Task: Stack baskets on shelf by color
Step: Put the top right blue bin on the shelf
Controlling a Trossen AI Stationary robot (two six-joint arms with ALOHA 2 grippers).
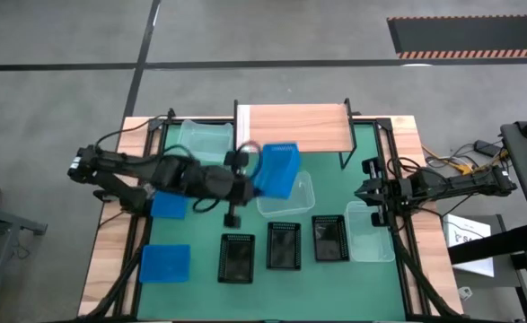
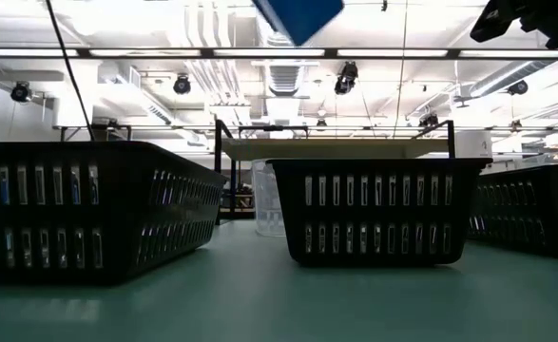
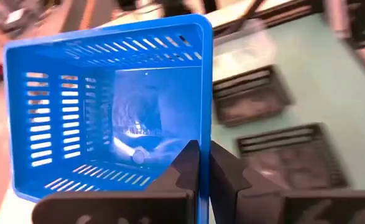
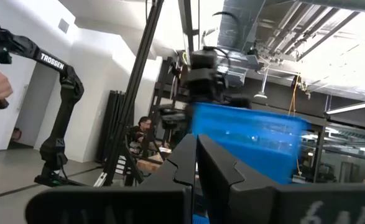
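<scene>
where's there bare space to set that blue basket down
The shelf top is bare. Green table shows free along the near edge below the three black baskets, and between the near blue basket and the leftmost black one. The middle is crowded: a clear basket under the lifted blue basket, held by the left gripper.

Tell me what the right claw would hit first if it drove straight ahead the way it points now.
Probably the lifted blue basket held by the left claw: the right claw points straight at it, with nothing visible between, though depth is unclear.
</scene>
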